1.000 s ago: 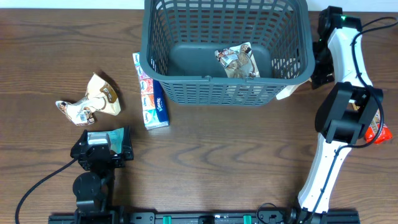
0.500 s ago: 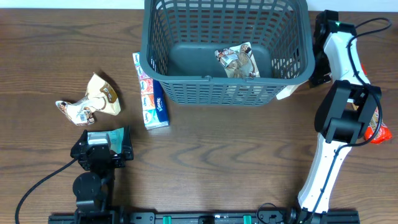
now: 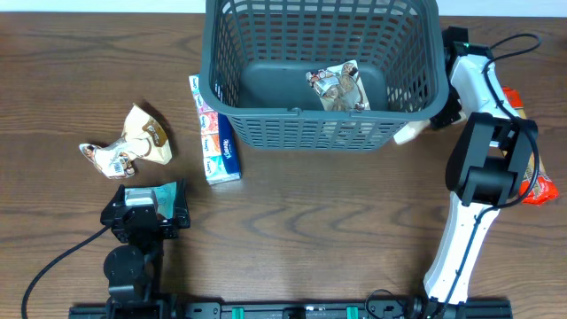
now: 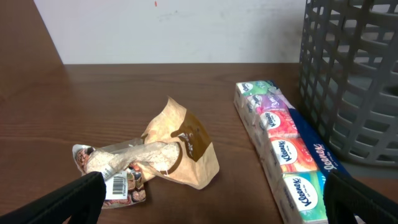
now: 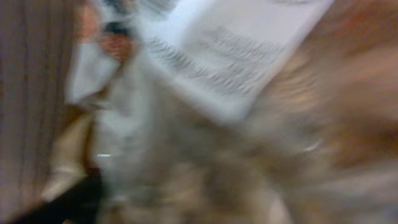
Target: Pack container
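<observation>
- The right arm [image 3: 474, 84] has swung its upper end inward since a second ago and now sits closer to the right wall of the container [image 3: 319, 116]. It uncovers an orange packet [image 3: 515, 96] on the counter [image 3: 337, 221] behind it.
- The right gripper [image 3: 440, 117] lies low beside the container's near right corner, just by a cream packet [image 3: 411, 132]. The right wrist view is a blur of white printed wrapping, so whether its jaws are spread or pinching anything cannot be told.
- Nothing else has shifted.
- Nearest, the left gripper [image 4: 211, 199] rests at the counter's front edge with its jaws spread wide and nothing between them.
- Just beyond it lies a crumpled tan packet [image 4: 168, 149], alone on the wood.
- To that packet's right, a strip of tissue packs [image 4: 283, 149] lies lengthwise, its far end beside the container's near left corner.
- A red packet [image 3: 537, 190] shows at the right edge, partly behind the right arm's elbow.
- Farthest, the dark grey lattice container stands upright at the back middle of the counter. One crinkled silvery snack packet [image 3: 338, 89] lies on its solid bottom, toward the near right.
</observation>
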